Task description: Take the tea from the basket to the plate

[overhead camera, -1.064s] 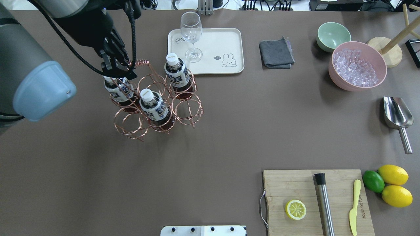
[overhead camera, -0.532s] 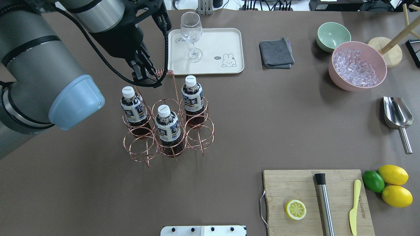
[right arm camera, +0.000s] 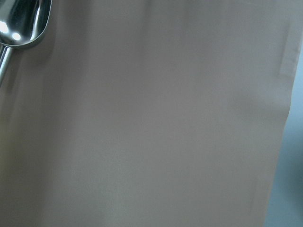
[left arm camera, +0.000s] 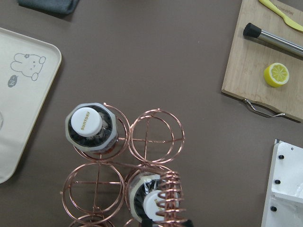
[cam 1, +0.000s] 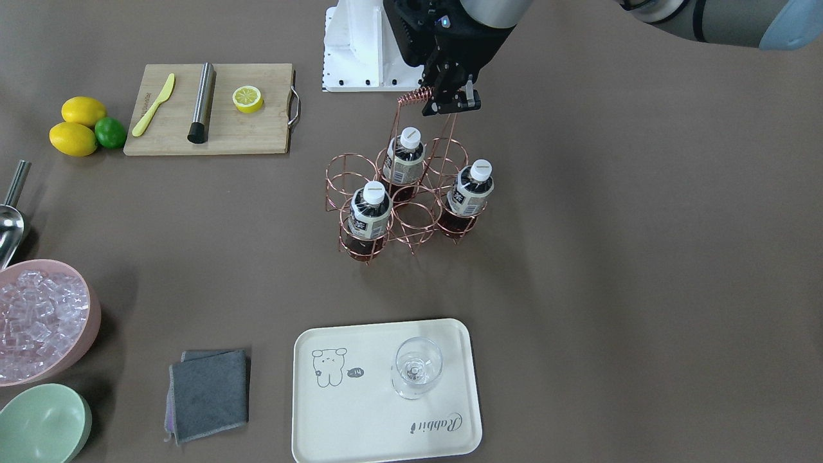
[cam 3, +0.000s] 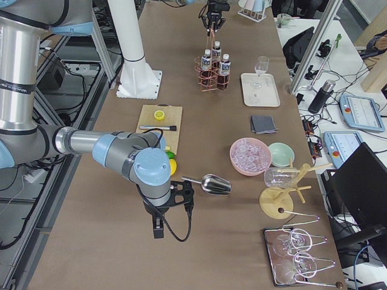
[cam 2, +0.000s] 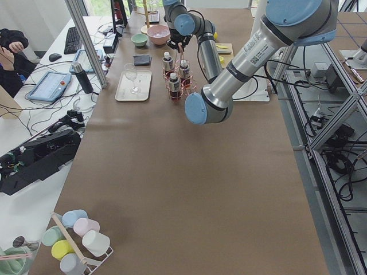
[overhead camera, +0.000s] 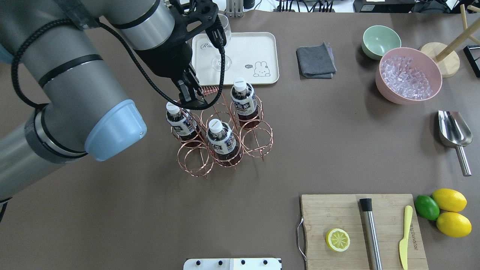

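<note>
Currently our left gripper point(overhead camera: 190, 99) pinches the basket point(overhead camera: 192, 160) handle, tea point(overhead camera: 243, 99) inside, toward the desk's far edge by the plate point(overhead camera: 262, 41); swinging could tip tea out or clip the glass point(cam 1: 416, 368)

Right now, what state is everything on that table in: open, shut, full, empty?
Copper wire basket: three cells filled, three empty.
Left gripper: shut on the basket's twisted handle.
Three brown tea bottles with white caps: capped, upright in basket cells.
Clear stemmed glass: upright, empty.
Cream rectangular plate: holds only the glass.
Pink bowl: full of ice cubes.
Pale green bowl: empty.
Grey cloth: folded.
Lemon half: cut face up.
</note>
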`<state>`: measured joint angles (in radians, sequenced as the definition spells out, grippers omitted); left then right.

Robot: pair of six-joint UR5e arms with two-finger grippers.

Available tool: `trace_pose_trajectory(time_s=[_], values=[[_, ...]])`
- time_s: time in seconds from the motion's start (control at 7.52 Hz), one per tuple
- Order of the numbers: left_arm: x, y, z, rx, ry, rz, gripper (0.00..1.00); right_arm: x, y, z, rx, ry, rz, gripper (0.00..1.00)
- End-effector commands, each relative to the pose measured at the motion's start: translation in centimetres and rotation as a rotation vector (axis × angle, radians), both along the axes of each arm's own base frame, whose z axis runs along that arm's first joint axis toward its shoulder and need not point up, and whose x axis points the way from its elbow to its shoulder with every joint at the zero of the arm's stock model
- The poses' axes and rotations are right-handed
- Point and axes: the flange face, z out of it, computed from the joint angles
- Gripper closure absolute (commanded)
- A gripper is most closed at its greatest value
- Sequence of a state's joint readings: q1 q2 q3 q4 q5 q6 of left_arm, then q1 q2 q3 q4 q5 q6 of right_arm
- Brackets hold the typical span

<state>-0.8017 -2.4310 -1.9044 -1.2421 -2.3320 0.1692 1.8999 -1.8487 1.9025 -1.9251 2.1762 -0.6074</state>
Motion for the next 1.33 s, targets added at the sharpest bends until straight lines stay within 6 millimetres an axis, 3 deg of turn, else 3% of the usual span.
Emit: trace_pose_trajectory(time_s=[0.0,0.93,1.2], values=[[2.4,-0.9,0.0,0.033,0.020,0.009,1.00,0.0,0.2,0.2,-0.006,0.002,-0.001,0.00],[2.7,-0.8,0.3,0.047,0.026,0.018,1.00,-0.1,0.1,0.3,-0.004,-0.015,0.019,0.00],[2.8,-0.8,0.4,0.047,0.026,0.019,1.00,-1.1,-1.3,-1.8,0.025,-0.135,0.098,0.00]])
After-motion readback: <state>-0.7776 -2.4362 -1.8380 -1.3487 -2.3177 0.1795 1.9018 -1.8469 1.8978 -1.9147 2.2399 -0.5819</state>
